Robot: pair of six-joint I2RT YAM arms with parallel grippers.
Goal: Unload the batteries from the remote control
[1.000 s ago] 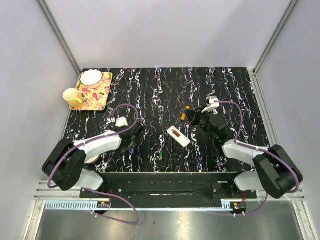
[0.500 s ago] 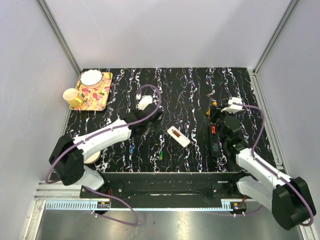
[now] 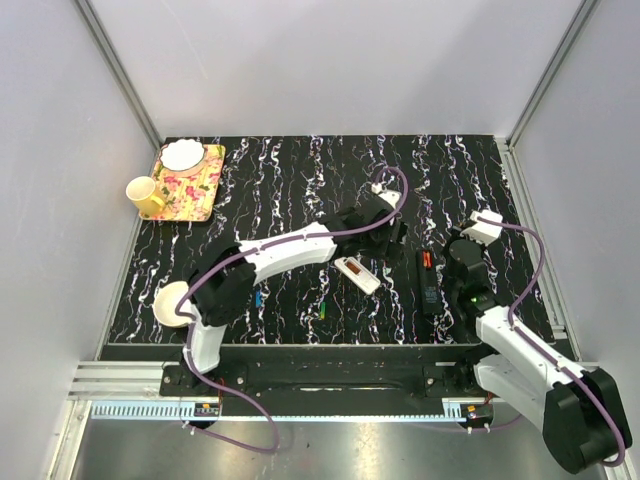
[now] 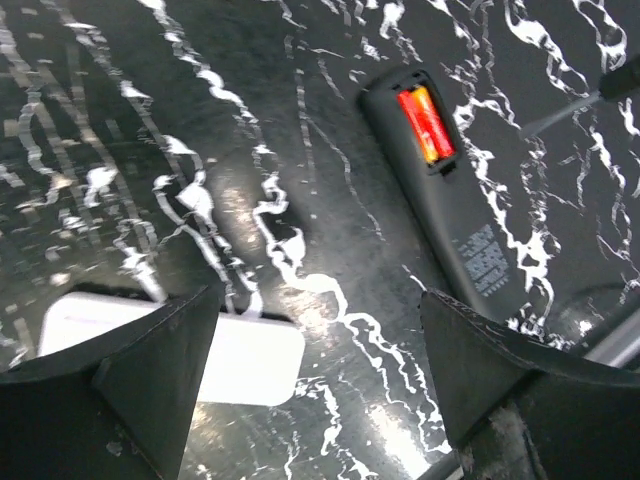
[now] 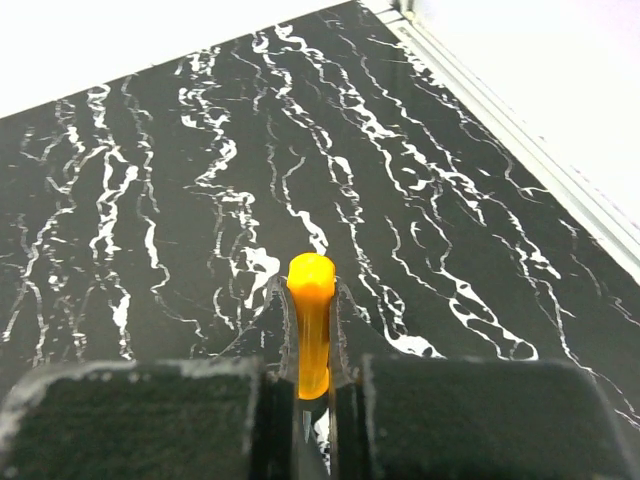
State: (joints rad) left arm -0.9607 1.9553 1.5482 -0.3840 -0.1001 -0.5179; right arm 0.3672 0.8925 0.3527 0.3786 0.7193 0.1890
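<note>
Right gripper [image 5: 311, 290] was clenched on an orange-handled screwdriver [image 5: 311, 330], which lay along its fingers with its rounded handle end poking past them, above the black marbled tabletop [image 5: 150, 200]. Left gripper [image 4: 320, 340] hung with jaws spread wide and nothing in them, over the stretch between a white remote [image 4: 180, 345] and a black remote [image 4: 480, 220]. Inside the black remote's open compartment sat red and orange batteries [image 4: 427, 122] (side by side, as far as the wrist view showed). Nearer the arm bases, a blue battery [image 3: 259, 298] and a green battery [image 3: 326, 312] lay loose on the tabletop, apart from each other.
</note>
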